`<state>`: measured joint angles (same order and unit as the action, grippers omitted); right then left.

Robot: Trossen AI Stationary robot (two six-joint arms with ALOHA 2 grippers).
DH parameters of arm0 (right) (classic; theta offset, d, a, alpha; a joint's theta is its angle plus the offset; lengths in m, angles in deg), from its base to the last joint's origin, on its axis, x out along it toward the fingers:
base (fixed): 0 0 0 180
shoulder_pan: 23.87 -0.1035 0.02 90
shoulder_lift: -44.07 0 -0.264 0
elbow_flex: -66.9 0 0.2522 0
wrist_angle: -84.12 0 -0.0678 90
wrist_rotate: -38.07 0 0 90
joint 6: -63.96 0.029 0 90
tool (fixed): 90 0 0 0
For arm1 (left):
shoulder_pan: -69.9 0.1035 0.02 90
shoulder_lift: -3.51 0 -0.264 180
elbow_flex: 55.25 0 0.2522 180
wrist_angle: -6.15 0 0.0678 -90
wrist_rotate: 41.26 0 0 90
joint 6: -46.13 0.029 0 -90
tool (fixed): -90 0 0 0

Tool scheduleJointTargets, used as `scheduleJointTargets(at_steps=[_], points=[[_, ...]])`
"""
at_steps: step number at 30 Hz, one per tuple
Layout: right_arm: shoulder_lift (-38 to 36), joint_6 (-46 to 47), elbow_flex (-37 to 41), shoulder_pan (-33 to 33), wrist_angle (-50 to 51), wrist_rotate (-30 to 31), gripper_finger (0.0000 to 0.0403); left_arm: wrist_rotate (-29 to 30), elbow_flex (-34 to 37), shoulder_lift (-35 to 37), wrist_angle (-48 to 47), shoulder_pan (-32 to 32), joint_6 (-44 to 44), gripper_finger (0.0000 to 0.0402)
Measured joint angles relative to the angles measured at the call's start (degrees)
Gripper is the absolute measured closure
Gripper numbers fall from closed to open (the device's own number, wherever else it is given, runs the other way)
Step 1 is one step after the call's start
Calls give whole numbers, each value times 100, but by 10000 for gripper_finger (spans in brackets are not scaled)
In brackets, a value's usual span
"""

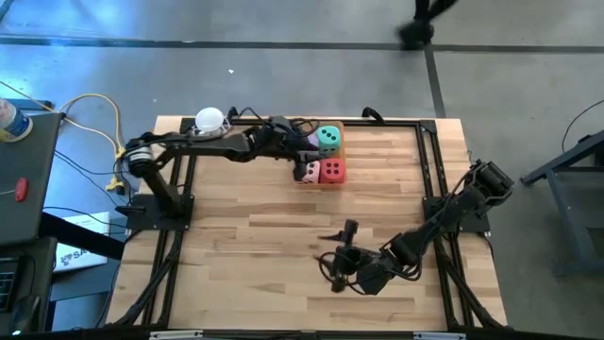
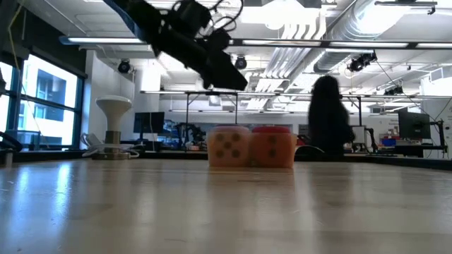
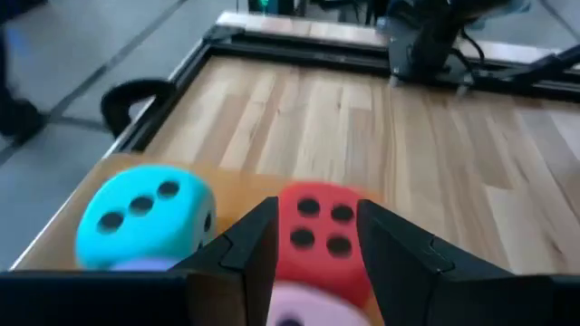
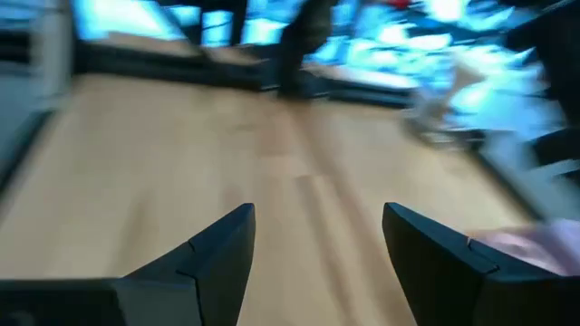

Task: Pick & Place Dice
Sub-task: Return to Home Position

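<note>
The pink die [image 1: 308,171] and the red die [image 1: 332,171] stand side by side in an orange bin on the table at its far middle. Just behind them the teal die [image 1: 327,139] rests beside the purple die [image 3: 145,265], of which only an edge shows. My left gripper [image 3: 317,254] hovers open above the pink die [image 3: 294,308], with the red die [image 3: 313,231] showing through the gap between its fingers. It touches none of them. My right gripper [image 4: 317,244] stands open over bare wood near the table's front right [image 1: 338,250].
A white ball-topped stand [image 1: 209,120] sits at the far left of the table. Black frame rails [image 1: 429,170] run along the table's sides. A person [image 2: 328,120] stands in the room behind. Bare wood [image 1: 255,227] lies in the table's middle.
</note>
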<state>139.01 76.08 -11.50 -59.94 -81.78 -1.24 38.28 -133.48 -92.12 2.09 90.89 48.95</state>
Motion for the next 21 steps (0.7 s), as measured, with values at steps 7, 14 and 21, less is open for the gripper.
scheduleJointTargets(at_steps=[7, 14, 21], points=[[0, -33, -2, 258, -333, -2003, 168, -208, 2, 1242, -1635, -252, -74, 274], [0, -35, -2, 631, -568, -2420, 169, 609, 2, 2200, -2623, -927, 350, 356], [0, -196, 0, 976, -610, -3073, 256, 1060, 2, 2710, -3849, -1388, 675, 400]])
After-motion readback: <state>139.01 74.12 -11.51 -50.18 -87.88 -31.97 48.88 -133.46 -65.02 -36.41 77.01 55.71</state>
